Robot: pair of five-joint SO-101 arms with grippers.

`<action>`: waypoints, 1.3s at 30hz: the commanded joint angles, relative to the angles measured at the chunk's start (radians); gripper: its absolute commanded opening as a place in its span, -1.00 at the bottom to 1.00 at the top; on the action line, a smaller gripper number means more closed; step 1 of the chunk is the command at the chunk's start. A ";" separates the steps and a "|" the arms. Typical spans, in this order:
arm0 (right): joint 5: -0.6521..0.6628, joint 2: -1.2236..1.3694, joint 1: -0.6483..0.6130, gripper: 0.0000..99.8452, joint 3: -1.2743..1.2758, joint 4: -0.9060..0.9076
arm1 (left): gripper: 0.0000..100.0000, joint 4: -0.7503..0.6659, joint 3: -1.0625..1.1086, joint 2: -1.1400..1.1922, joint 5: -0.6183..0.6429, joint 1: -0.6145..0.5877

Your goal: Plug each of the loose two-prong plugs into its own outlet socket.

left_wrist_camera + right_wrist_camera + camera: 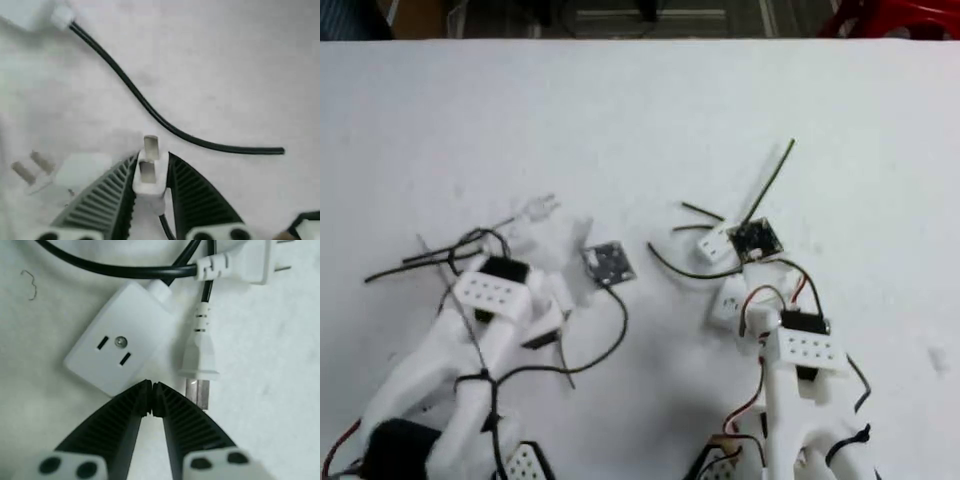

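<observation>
My left gripper (151, 160) is shut on a white two-prong plug (149, 176), prongs pointing away from the wrist, low over the table. A second white plug (70, 171) lies just beside it, its prongs (30, 167) bare. My right gripper (151, 388) is shut with nothing between its fingers, tips right at the edge of a white outlet socket (117, 347) lying face up. A white plug (200, 352) lies next to that socket, prongs near one finger. Another white plug (247, 262) rests farther off.
Black cables (150, 110) curl across the white table (640, 110). In the high view two dark square camera boards sit on the arms, with loose wires (770, 180) around them. Open table stretches beyond, toward the far edge.
</observation>
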 commanded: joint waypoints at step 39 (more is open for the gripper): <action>0.002 -0.028 -0.010 -0.96 -0.005 -0.008 | -0.69 0.074 0.094 -0.005 -0.170 -0.173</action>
